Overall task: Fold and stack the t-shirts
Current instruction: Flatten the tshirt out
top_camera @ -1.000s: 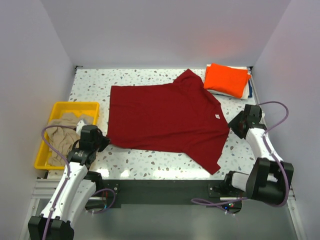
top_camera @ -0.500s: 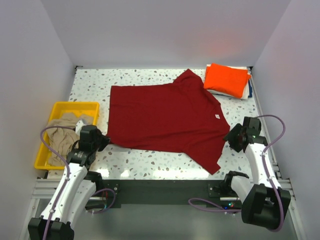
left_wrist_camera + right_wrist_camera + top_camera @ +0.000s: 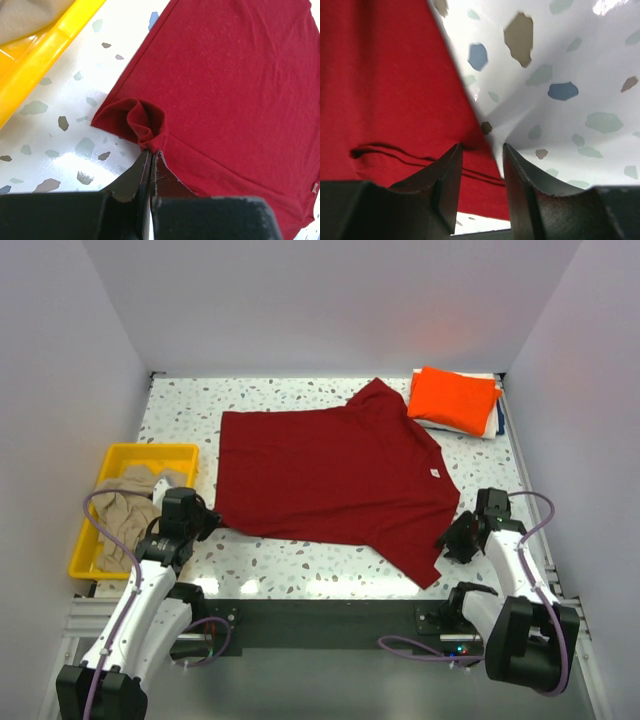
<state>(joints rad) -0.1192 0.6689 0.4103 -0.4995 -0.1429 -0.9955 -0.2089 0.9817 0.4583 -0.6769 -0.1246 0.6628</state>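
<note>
While the left gripper (image 3: pixel 151 151) clamps a hem corner of the dark red t-shirt (image 3: pixel 330 475), flat on the worktop (image 3: pixel 300 562), the right gripper (image 3: pixel 481 150) straddles its opposite edge, jaws apart, likely preparing a fold.

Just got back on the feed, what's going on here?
The dark red t-shirt lies spread flat on the table. The left hand is shut on its bunched corner beside the yellow tray; the right hand is open, jaws astride the shirt's near-right edge, not yet gripping. An orange t-shirt sits folded at the far right corner, and a beige t-shirt lies crumpled in the tray.
</note>
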